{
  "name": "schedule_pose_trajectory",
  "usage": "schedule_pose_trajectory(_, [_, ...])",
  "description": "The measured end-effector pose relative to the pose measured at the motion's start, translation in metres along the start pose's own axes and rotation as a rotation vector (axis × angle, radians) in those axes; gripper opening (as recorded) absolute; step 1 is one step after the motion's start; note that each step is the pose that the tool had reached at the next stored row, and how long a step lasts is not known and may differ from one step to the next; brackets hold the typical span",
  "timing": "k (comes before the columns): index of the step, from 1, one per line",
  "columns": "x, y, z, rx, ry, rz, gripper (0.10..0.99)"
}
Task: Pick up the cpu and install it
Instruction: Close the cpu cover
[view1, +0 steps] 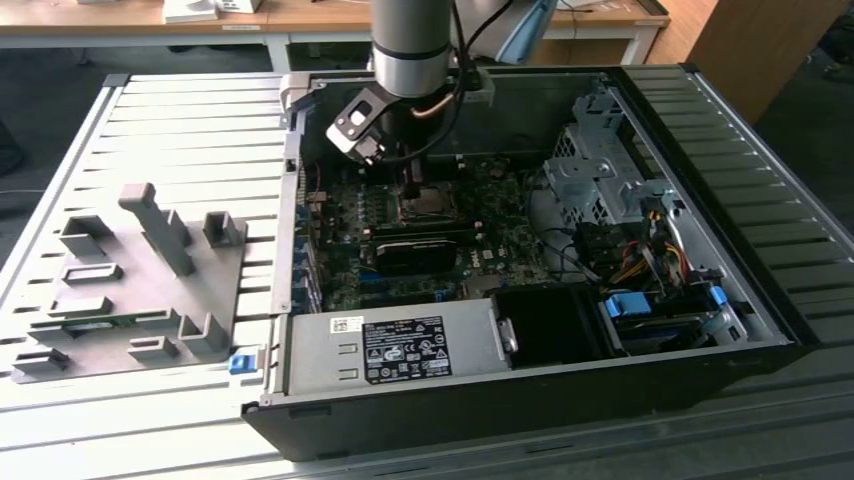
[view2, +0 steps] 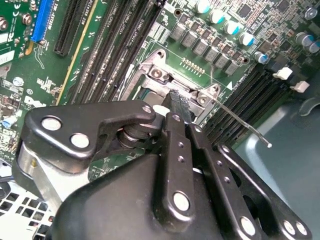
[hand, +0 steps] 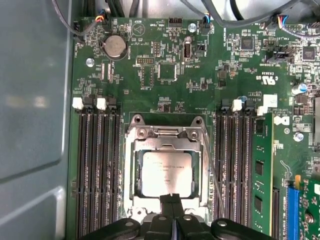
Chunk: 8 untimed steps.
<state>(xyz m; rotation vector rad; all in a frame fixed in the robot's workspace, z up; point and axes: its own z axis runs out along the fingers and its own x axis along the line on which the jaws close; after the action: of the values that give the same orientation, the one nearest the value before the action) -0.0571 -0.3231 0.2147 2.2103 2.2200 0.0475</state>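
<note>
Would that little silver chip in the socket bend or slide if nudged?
Probably stiff: the cpu looks like a flat metal-topped plate. Likely light, being thin. A nudge would hardly slide it, since the socket frame rings it.

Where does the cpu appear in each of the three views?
Exterior view: the cpu sits inside the socket frame, below the gripper.
First wrist view: the cpu lies in the socket frame, by the gripper.
Second wrist view: hidden behind the gripper.
Shared landmark: the socket frame.
</note>
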Motion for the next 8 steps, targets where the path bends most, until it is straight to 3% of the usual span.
schedule_pose_trajectory(8, [-0.0001,0.0102,0.0006,0.000,-0.0001,0.000,0.106])
